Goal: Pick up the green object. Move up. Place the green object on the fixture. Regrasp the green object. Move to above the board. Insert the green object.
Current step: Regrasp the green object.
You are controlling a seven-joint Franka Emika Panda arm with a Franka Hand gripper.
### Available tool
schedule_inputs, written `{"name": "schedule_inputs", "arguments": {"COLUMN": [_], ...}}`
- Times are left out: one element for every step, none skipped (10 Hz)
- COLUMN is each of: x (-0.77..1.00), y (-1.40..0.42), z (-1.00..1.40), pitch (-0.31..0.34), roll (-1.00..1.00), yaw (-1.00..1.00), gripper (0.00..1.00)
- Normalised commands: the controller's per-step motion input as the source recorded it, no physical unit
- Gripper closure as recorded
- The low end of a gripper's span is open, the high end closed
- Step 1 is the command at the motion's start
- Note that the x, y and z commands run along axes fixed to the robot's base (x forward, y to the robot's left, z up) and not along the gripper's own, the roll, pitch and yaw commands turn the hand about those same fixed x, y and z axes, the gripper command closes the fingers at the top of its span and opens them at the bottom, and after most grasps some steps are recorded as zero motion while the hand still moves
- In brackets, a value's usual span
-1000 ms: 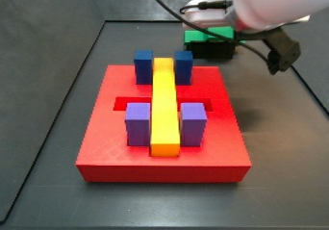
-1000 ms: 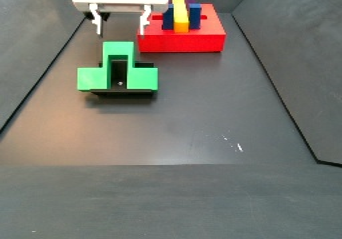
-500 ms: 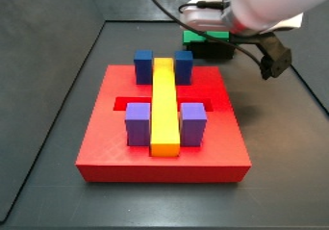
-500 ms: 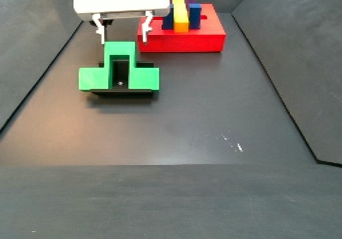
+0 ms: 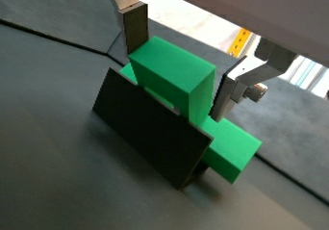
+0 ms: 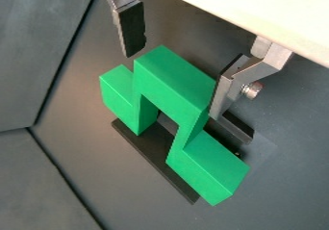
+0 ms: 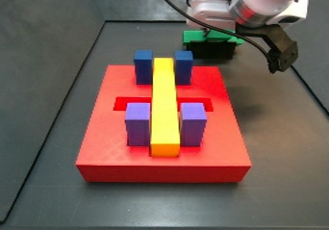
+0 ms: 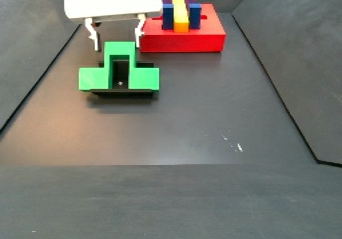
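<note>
Regrasp step, I judge — my hand [image 6: 184, 61] hangs open astride the green object [image 6: 174, 118] on the fixture [image 5: 148, 133]; next, descend and close.

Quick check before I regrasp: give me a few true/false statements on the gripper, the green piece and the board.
1. The green object sits on the fixture. True.
2. The gripper is shut on the green object. False: its fingers stand open, either side of the stem, clear of it.
3. The yellow bar lies on the board. True.
4. The green object is already in the board. False: it is on the fixture, apart from the board.
</note>
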Motion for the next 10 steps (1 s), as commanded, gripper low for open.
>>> {"name": "schedule_inputs", "arguments": {"x": [0.00, 0.00, -0.01, -0.11, -0.07, -0.01, -0.01, -0.03, -0.05, -0.02], "y": [0.13, 0.07, 0.01, 0.00, 0.00, 0.02, 0.00, 0.00, 0.00, 0.07], "z": [0.00, 0.00, 0.00, 0.00, 0.00, -0.02, 0.00, -0.01, 0.00, -0.14], "pitch": [0.023, 0.046, 0.014, 0.000, 0.000, 0.000, 0.000, 0.000, -0.009, 0.000], "roll": [0.00, 0.15, 0.21, 0.17, 0.34, 0.47, 0.44, 0.23, 0.00, 0.00], "yaw": [-0.01, -0.08, -0.13, -0.11, -0.08, 0.00, 0.00, 0.01, 0.00, 0.00], "gripper": [0.00, 0.00, 0.00, 0.00, 0.00, 0.00, 0.00, 0.00, 0.00, 0.00]}}
